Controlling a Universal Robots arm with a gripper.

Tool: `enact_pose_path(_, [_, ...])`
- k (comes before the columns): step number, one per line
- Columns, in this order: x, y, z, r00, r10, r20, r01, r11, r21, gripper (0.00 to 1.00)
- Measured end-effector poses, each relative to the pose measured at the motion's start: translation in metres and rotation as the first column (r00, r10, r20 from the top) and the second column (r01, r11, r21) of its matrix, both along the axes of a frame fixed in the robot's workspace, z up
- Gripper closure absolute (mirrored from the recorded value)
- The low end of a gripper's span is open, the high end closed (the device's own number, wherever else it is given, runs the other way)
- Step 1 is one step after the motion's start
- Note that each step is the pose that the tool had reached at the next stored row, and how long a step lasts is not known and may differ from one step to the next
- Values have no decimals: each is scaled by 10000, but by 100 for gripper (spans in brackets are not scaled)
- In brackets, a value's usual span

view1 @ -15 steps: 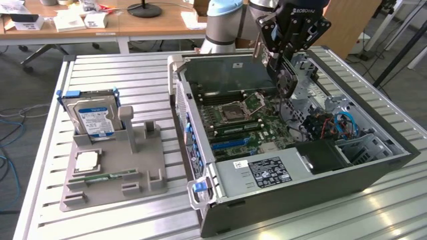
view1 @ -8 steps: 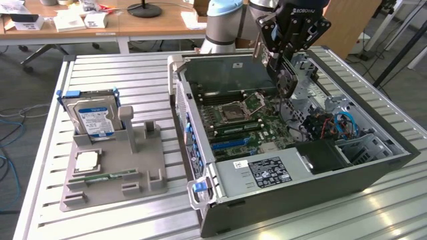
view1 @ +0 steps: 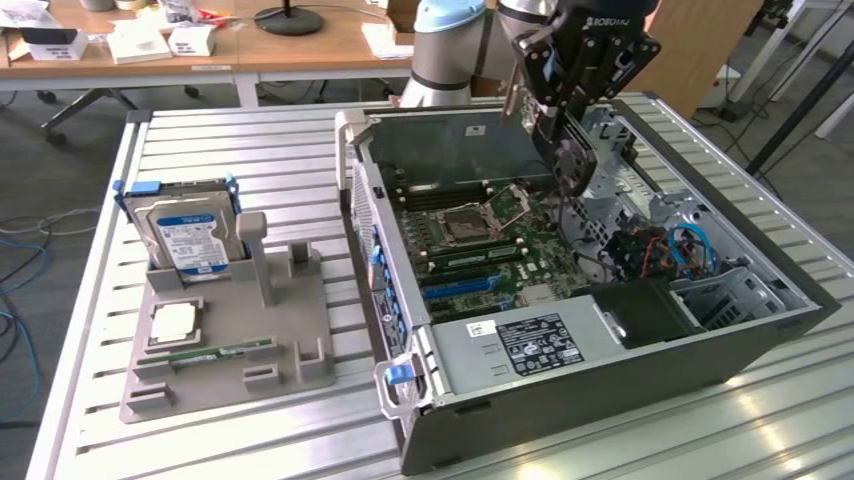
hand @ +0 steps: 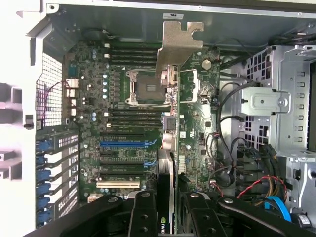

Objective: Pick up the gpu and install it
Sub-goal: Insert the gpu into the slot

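The tool [hand: 170, 212] is clamping the gpu [hand: 167, 168]. Its two black fingers [hand: 143, 215] are pressing on the flat sides of the thin dark card, one on each side, so they are standing a little apart with the card between them.

On the card's edge near the fingers, a green logo and white letters are showing. They are looking like "NVIDIA", but the end of the word is hiding at the picture's edge. In the exterior view, white letters are sitting upright on the tool's black body, and they are looking like "ROBOTIQ".

The gpu is hanging from the tool over the open computer case [view1: 641, 400], which is lying on its side on the worktop [view1: 240, 150]. The card's silver bracket [hand: 177, 42] is pointing away from the tool, up above the green motherboard [hand: 123, 163]. The card is not sitting in any slot.

On the exterior view's left, a hard drive [view1: 190, 238] is standing up in a grey holder [view1: 267, 330]. It is wearing a blue and white label, but the writing is too small to read. The power supply [view1: 531, 345] in the case is wearing a black and white label, and that writing is too small too.
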State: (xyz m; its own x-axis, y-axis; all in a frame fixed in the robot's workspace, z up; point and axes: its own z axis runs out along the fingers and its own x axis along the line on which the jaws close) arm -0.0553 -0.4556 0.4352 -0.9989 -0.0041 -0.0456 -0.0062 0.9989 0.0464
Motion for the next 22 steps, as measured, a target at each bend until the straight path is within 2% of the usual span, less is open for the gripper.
enact_pose_path(3, [0, 0, -2, 9992, 389, 0, -389, 9992, -1, 74])
enact_pose_path(6, [0, 0, -5, 9957, 928, -1, -928, 9957, 0, 74])
enact_pose_path(11, [0, 0, -10, 9830, 1834, -1, -1834, 9830, 0, 74])
enact_pose_path(16, [0, 0, -17, 9623, 2719, 0, -2719, 9623, 1, 74])
enact_pose_path(22, [0, 0, -25, 9286, 3711, 0, -3711, 9286, 0, 74])
